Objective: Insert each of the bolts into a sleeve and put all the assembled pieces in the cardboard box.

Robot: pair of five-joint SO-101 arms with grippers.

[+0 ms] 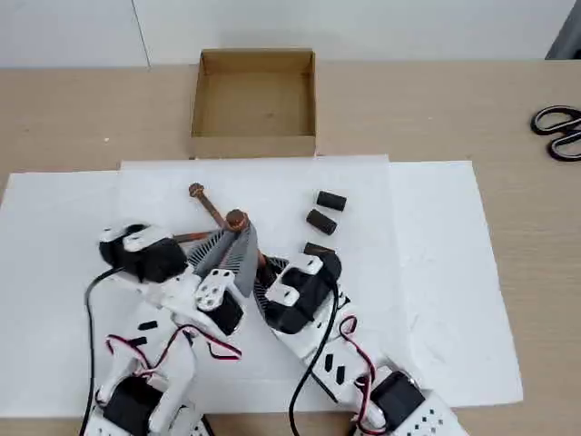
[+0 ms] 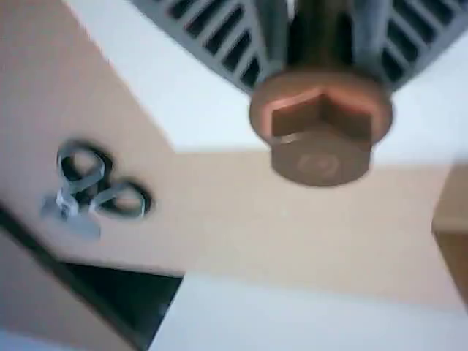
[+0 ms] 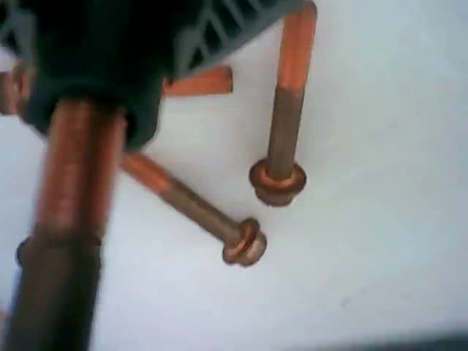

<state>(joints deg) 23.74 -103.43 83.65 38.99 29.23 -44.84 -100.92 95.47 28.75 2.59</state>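
Observation:
My left gripper (image 1: 236, 229) is shut on a copper bolt (image 1: 236, 219) just under its head, held above the white paper. In the left wrist view that hex head (image 2: 320, 131) pokes out between the grey ribbed fingers (image 2: 212, 29). My right gripper (image 1: 265, 266) sits close beside it, shut on a dark sleeve (image 3: 88, 69) with a copper bolt shaft (image 3: 66, 219) running through it. A loose bolt (image 1: 207, 203) lies on the paper, with another copper shaft (image 1: 186, 238) near it. Three dark sleeves (image 1: 331, 201) (image 1: 321, 221) (image 1: 318, 249) lie to the right. The cardboard box (image 1: 254, 145) stands open at the back.
White paper (image 1: 436, 272) covers the work area, with free room on its right half. Scissors (image 1: 558, 132) lie at the table's far right edge and appear in the left wrist view as scissors (image 2: 99, 191). Both arms crowd the front middle.

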